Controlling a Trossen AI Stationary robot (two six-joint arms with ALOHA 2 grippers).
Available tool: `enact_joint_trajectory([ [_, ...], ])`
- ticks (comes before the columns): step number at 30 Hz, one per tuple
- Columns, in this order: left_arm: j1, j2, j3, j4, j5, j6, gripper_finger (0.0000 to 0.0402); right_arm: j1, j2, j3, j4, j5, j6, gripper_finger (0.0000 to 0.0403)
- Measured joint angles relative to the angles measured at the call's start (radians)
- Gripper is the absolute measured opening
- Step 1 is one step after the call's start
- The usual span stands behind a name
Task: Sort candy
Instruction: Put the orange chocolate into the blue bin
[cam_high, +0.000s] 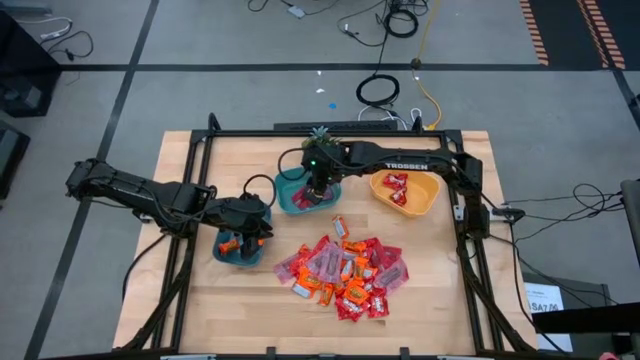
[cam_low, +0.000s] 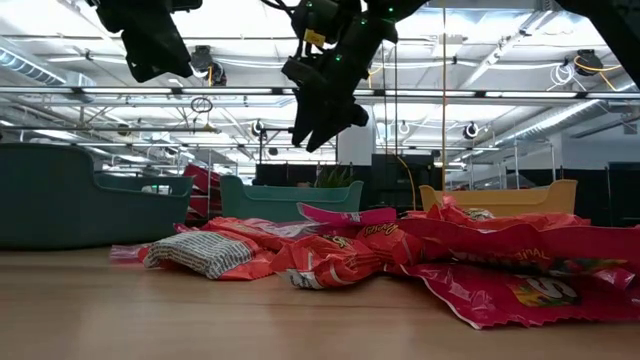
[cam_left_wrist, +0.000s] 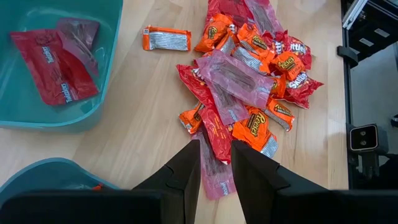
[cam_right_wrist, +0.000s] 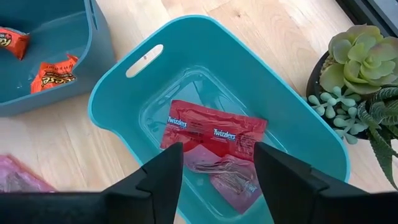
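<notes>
The candy pile (cam_high: 345, 270) lies on the wooden table: red, orange and pink wrappers, also seen in the left wrist view (cam_left_wrist: 249, 81). My left gripper (cam_high: 255, 228) hangs open over the blue bowl (cam_high: 240, 250), its fingers (cam_left_wrist: 186, 180) pointing toward the pile. My right gripper (cam_high: 320, 190) is open above the teal bowl (cam_right_wrist: 124, 81), where a red Twizzlers wrapper (cam_right_wrist: 211, 130) lies on a pink one. Orange candies (cam_right_wrist: 53, 74) lie in the blue bowl. Red candies (cam_high: 398, 185) lie in the yellow bowl (cam_high: 425, 200).
A potted succulent (cam_right_wrist: 364, 56) stands just beyond the teal bowl near the table's far edge. One orange candy (cam_left_wrist: 166, 38) lies apart between the teal bowl and the pile. A black frame rail (cam_high: 465, 200) runs along the table's sides. Bare wood lies near the front edge.
</notes>
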Motion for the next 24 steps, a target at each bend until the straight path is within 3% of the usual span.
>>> enact_joint_trajectory([
  [6,0.000,0.000,0.000,0.000,0.000,0.000,0.0099,0.003,-0.056,0.000,-0.019,-0.053,-0.007,0.0188],
  [17,0.000,0.000,0.000,0.000,0.000,0.000,0.0099,0.085,-0.277,-0.001,-0.131,-0.047,-0.090,0.0187],
  [24,0.000,0.000,0.000,0.000,0.000,0.000,0.0099,0.162,-0.441,-0.144,-0.155,-0.035,-0.018,0.0187],
])
